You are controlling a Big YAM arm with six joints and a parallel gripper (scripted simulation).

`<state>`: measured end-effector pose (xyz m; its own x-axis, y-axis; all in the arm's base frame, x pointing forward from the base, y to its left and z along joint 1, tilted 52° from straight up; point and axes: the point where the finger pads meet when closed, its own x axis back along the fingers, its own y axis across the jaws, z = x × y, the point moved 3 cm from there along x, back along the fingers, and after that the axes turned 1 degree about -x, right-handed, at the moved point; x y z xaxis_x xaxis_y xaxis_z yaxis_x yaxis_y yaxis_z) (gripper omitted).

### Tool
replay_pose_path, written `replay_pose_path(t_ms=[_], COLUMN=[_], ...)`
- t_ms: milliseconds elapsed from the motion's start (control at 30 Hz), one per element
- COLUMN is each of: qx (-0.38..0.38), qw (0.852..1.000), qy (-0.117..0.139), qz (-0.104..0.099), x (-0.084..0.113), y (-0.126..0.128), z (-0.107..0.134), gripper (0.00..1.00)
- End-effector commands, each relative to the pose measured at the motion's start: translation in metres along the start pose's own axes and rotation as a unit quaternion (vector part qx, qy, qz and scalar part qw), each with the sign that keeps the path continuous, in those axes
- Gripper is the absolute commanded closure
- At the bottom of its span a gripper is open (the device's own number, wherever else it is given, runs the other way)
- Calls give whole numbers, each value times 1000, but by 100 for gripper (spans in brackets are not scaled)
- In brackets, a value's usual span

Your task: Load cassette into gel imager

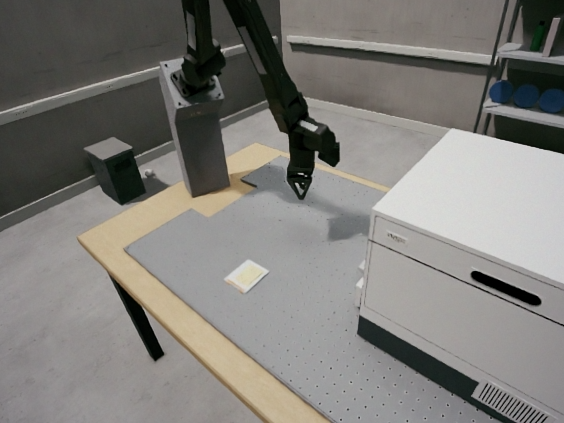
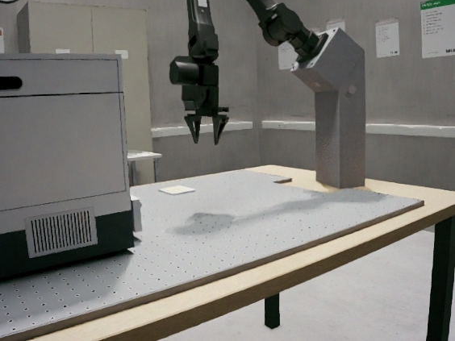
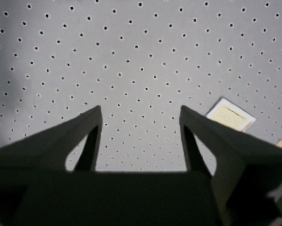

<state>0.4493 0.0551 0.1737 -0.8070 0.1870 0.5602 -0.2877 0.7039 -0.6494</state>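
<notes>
The cassette FINISHED, a flat white square with a pale yellow middle, lies flat on the grey perforated board. The gel imager IM is a large white box with a dark base, standing upright on the board. A small part of its drawer side, a white edge, juts a little from the side facing the arm; the glass and corner marks are hidden. My gripper points down, open and empty, high above the board, with the cassette off to one side of it.
The perforated board lies on a wooden table. The arm's grey pedestal stands at the table's edge. The imager is the tall obstacle beside the arm's working space.
</notes>
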Motion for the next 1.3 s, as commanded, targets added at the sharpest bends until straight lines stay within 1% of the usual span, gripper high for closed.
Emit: replay_pose_path(t_ms=[0, 133, 267, 333, 367, 500, 667, 833, 900, 967, 1000, 1267], qx=[91, 155, 217, 217, 233, 297, 375, 450, 450, 480, 485, 485], qw=[996, 988, 976, 976, 972, 954, 926, 891, 891, 876, 873, 873], qy=[-9, -13, -15, -15, -17, -23, -29, -36, -36, -40, -40, -42], qz=[4, 10, 17, 17, 19, 24, 30, 37, 37, 39, 40, 41], x=[-6, -13, -21, -21, -22, -29, -37, -44, -44, -47, -49, -60], y=[-8, -19, -32, -32, -35, -44, -57, -69, -69, -73, -76, -95], z=[-20, -35, -48, -48, -53, -69, -88, -109, -109, -118, -122, -157], gripper=[44, 52, 60, 60, 62, 69, 69, 69, 69, 69, 69, 69])
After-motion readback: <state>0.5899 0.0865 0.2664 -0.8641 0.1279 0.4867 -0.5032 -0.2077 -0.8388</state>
